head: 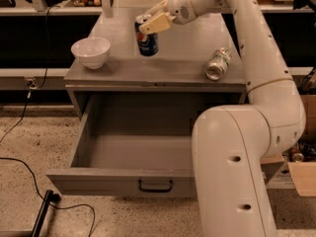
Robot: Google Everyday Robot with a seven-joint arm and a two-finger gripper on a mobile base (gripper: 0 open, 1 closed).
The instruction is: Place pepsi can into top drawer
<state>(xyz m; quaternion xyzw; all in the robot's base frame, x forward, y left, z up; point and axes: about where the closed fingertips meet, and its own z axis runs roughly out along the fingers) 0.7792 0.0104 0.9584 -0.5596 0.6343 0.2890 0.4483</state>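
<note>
The pepsi can [148,43], dark blue with a round logo and silver top, hangs slightly tilted just above the grey cabinet top [187,38], near its middle. My gripper [151,22] is shut on the can's upper part, with a beige finger [158,21] across its front. The top drawer [98,180] is pulled wide open below the cabinet's front edge. Its inside is bare, and its dark handle [155,185] sits at the centre of the front panel. My arm's large white body [232,172] covers the drawer's right part.
A white bowl [91,51] stands at the cabinet top's left front. A silvery can [217,63] lies on its side at the right front. A black cable [19,162] and a black stand leg [42,214] lie on the floor at left. A cardboard box [302,177] sits at right.
</note>
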